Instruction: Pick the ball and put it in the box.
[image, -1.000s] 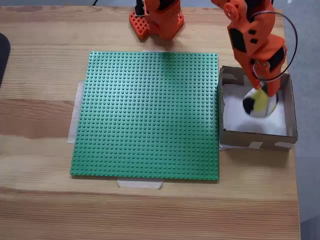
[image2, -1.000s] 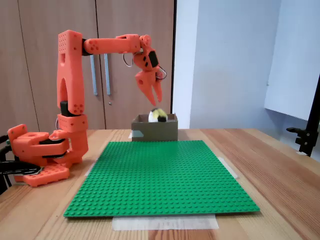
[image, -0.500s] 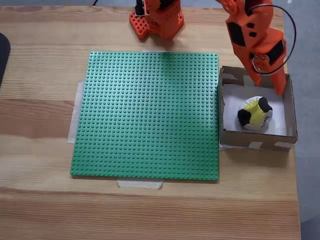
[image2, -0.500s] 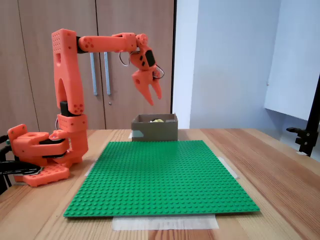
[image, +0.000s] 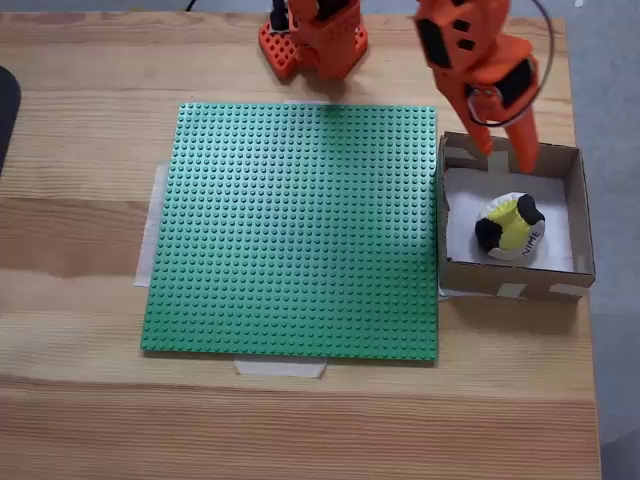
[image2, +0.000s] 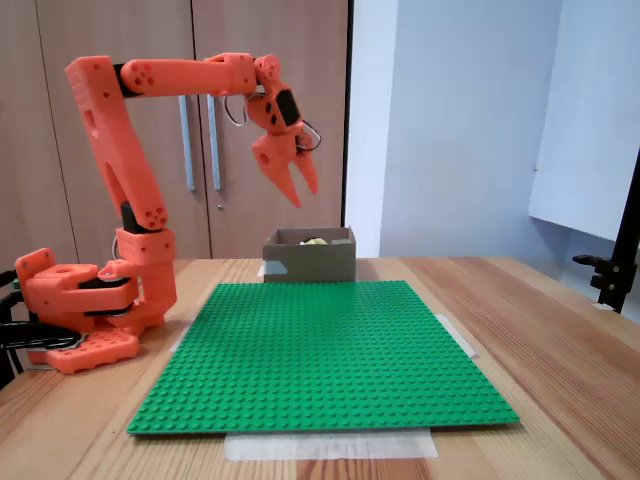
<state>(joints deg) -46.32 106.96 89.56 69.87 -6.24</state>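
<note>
inside the box (image: 580, 215) on the table (image: 80, 100) rests the ball (image: 510, 227), apparently light and soft, probably squashing under any grip across its middle; above, the tool (image: 503, 153) hangs released, holding nothing.

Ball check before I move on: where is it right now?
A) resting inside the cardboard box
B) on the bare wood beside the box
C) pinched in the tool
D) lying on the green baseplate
A: in a fixed view from above, the ball lies on the white bottom of the box, while the tool is open and empty, raised clear above the box in the side fixed view.
</note>
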